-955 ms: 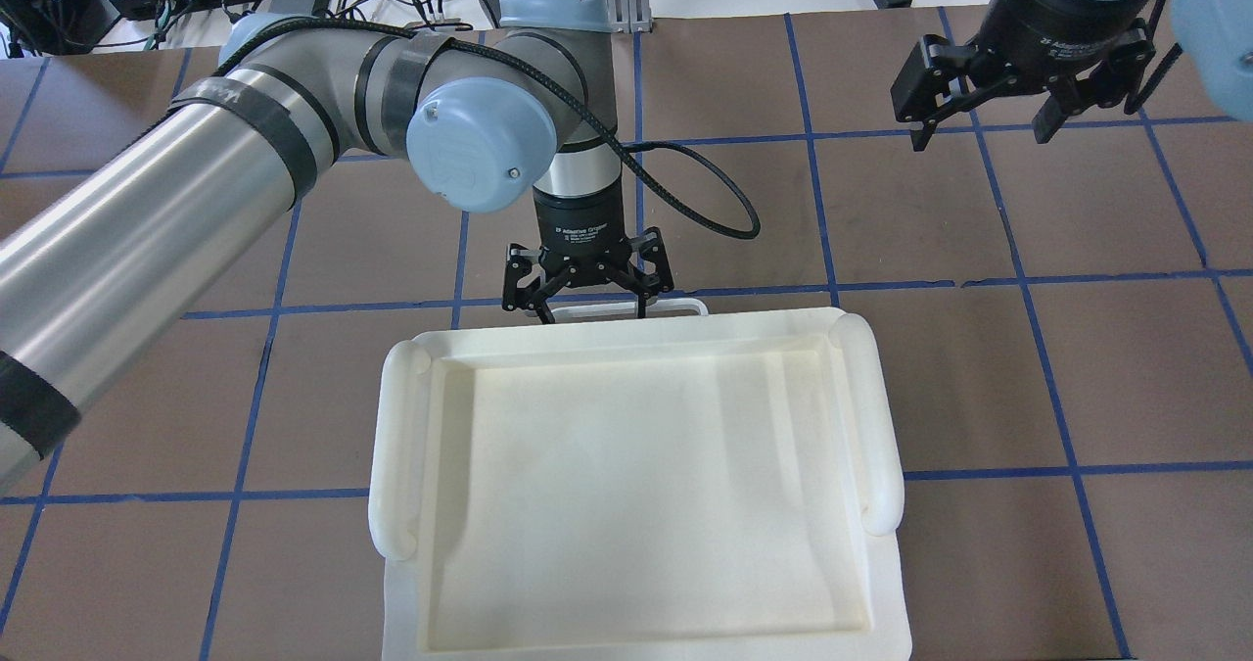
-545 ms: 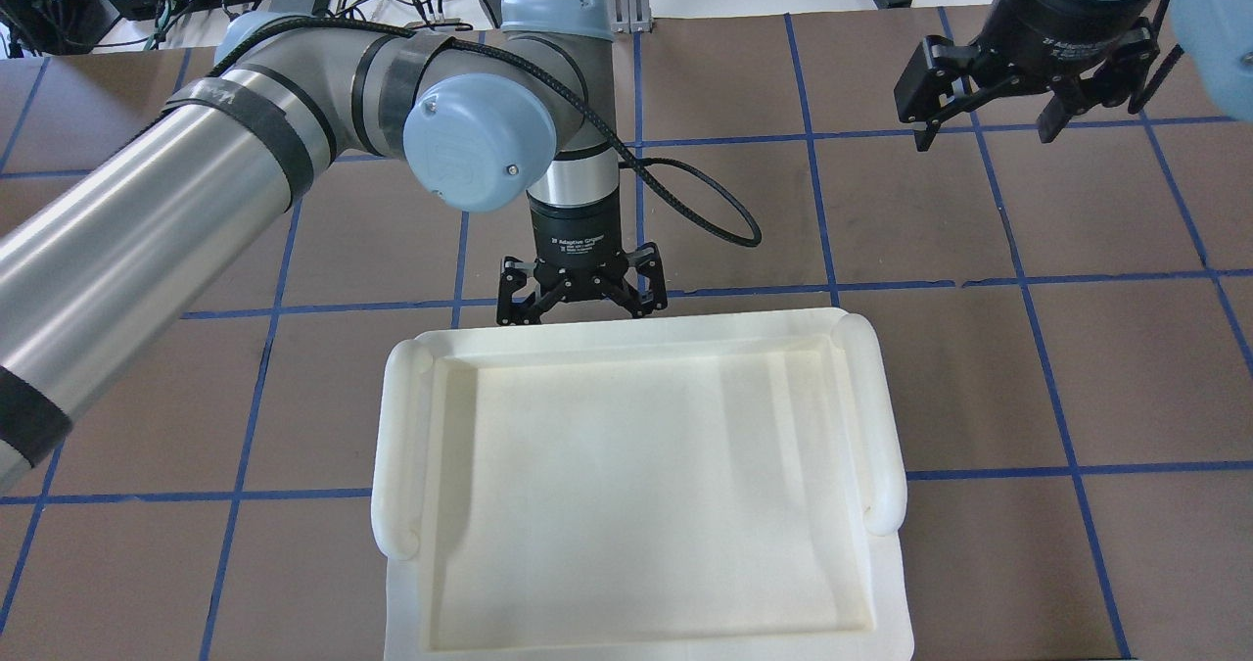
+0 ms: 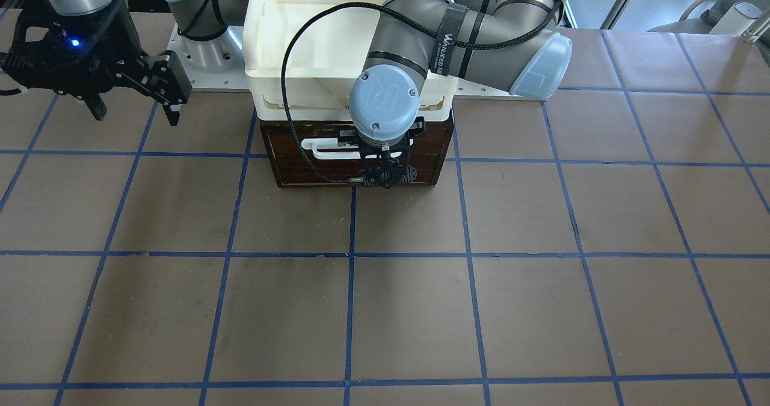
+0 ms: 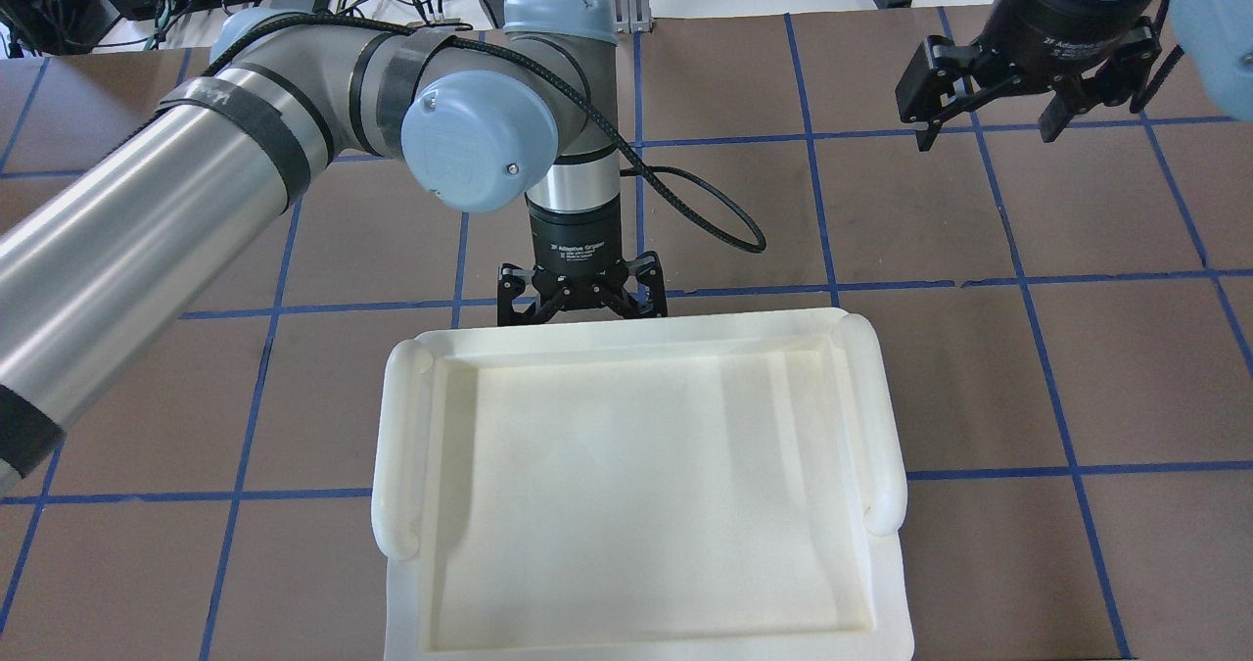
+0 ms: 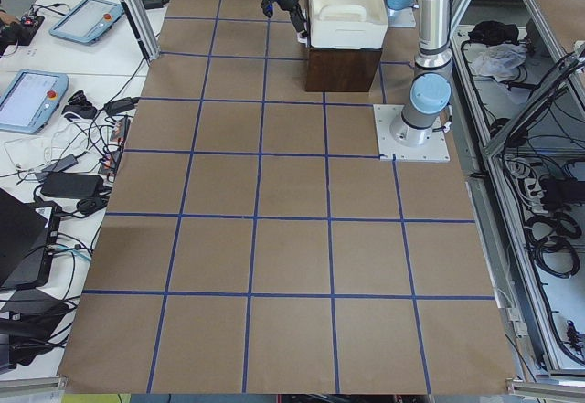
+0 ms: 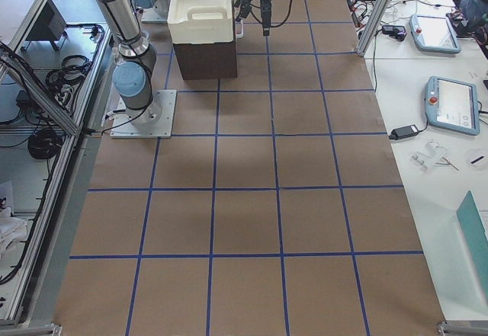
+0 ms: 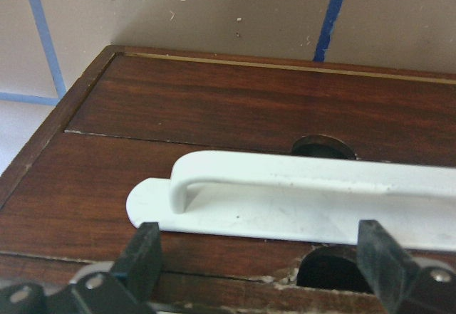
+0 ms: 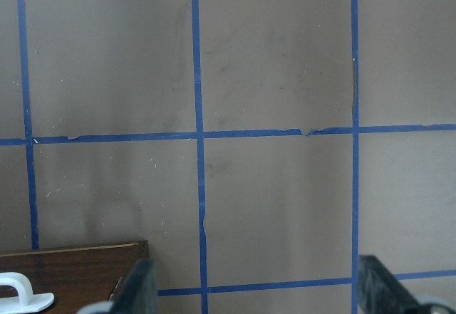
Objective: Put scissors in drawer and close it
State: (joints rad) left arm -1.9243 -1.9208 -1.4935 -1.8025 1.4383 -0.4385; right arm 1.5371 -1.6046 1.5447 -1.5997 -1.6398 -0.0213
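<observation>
Drawer point(image 7: 85, 186): rigid wood, probably light; grasp its white bar handle point(image 7: 299, 179), just ahead of the open, empty left end effector point(image 7: 260, 257).

Silver arms point(image 4: 147, 220); pale-blue joint caps point(image 4: 480, 142); black pincers point(image 4: 984, 130); braided cable point(image 4: 732, 212)

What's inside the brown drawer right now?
Nothing inside shows: the drawer looks shut, so only its dark front and white handle are visible. Whether the scissors lie in there is hidden.
</observation>
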